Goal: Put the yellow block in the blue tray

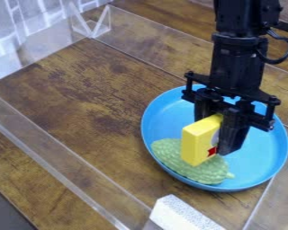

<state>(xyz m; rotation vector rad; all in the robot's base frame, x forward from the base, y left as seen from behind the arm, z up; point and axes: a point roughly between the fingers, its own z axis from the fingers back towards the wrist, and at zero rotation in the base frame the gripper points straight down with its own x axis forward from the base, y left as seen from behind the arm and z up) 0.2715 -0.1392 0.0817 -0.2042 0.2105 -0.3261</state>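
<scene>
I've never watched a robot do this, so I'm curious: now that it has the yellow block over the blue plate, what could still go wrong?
Two things, I think. The block hangs tilted in the shut fingers, right above a green bumpy thing lying in the plate. If released here, it may land on that uneven shape and tumble, perhaps toward the rim. Also, the fingers seem to hold only one side of the block, so it could slip or twist out early.
</scene>
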